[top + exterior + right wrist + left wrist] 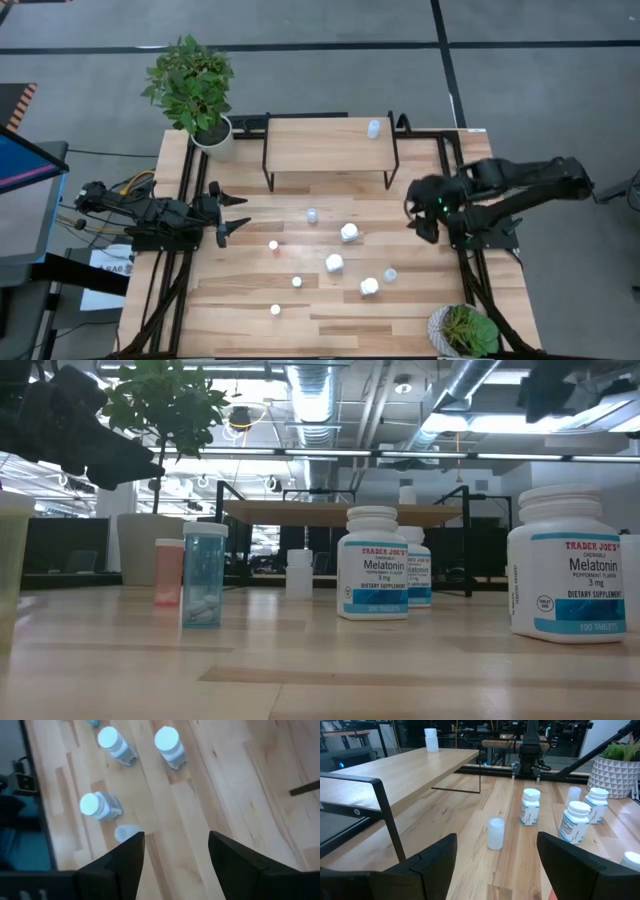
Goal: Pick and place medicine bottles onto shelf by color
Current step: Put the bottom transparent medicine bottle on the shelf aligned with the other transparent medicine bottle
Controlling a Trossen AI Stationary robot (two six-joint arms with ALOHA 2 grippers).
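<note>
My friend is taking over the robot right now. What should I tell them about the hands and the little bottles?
Left gripper: open, empty, over the table's left side.
Right gripper: open, empty, over the table's right side.
Done: one pale bottle stands on the shelf, at its right end.
Left: about eight bottles on the table in front of the shelf, among them a pale bottle nearest the shelf, three chunky white Melatonin bottles in the middle, and small ones toward the front edge. All of these need sorting onto the shelf by color.

Scattered medicine bottles (349,232) crowd the table's middle; the shelf (326,145) top is mostly bare.
</note>
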